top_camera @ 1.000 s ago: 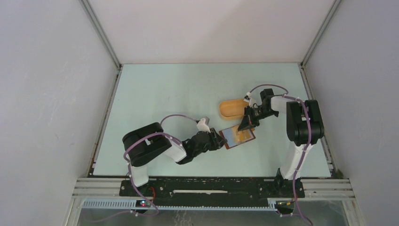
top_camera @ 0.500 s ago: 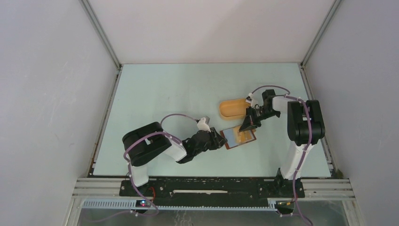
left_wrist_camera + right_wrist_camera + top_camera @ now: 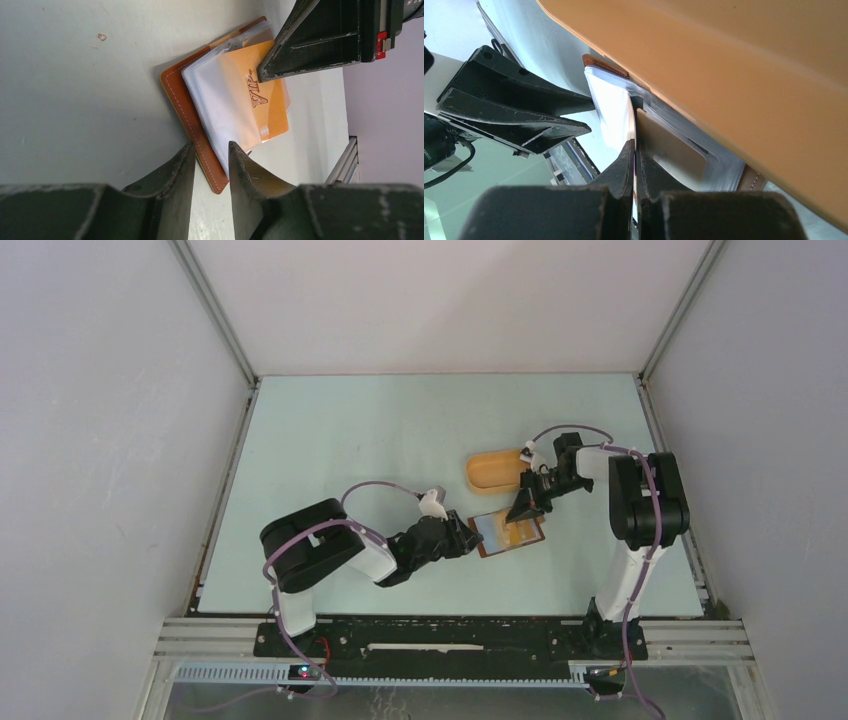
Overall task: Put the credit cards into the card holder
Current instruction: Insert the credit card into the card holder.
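Note:
The card holder (image 3: pixel 492 547) lies open on the table, brown leather (image 3: pixel 181 100) with clear sleeves. An orange card (image 3: pixel 267 112) marked VIP sits among the sleeves. My right gripper (image 3: pixel 520 509) is shut on a thin credit card (image 3: pixel 632 120), seen edge-on, whose far end reaches the sleeves beside the leather edge (image 3: pixel 604 64). In the left wrist view the right gripper (image 3: pixel 263 75) touches the orange card's edge. My left gripper (image 3: pixel 210 151) stands partly open, its jaws straddling the holder's near corner, and it sits at the holder's left edge (image 3: pixel 470 537).
An orange-yellow oval tray (image 3: pixel 490 470) stands just behind the holder and fills the upper right of the right wrist view (image 3: pixel 749 75). Both arms crowd the holder from either side. Pale walls enclose the table.
My right gripper has edged slightly down and left toward the holder with the card. The left arm and the holder have not visibly moved.

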